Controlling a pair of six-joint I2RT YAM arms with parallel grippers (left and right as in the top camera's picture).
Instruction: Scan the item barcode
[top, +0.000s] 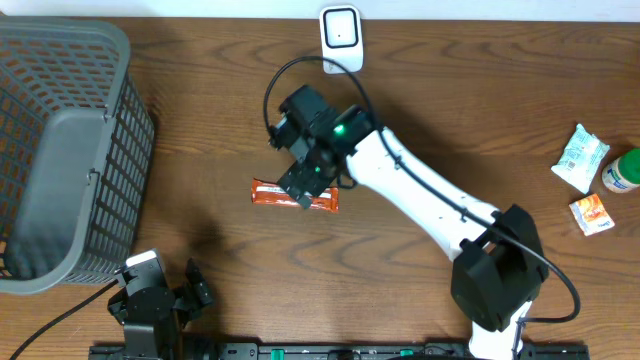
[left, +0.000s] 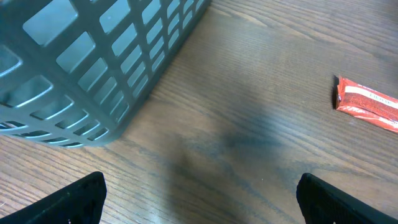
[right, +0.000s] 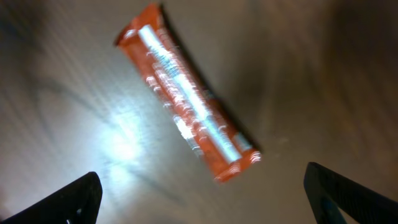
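The item, an orange wrapped snack bar (top: 266, 192), lies flat on the wooden table, left of centre. My right gripper (top: 304, 186) hangs just above its middle, open and holding nothing. The right wrist view is blurred; it has the bar (right: 186, 93) lying diagonally on the wood ahead of the wide-apart fingers of the right gripper (right: 202, 199). A white barcode scanner (top: 340, 35) stands at the table's far edge. At the near left, my left gripper (top: 190, 290) is open and empty. The left wrist view catches one end of the bar (left: 367, 104) at the right, far from the left gripper (left: 199, 205).
A large grey mesh basket (top: 60, 150) fills the left side and looms close in the left wrist view (left: 93, 62). At the far right lie a white-green packet (top: 580, 158), a small bottle (top: 622, 172) and an orange sachet (top: 590, 213).
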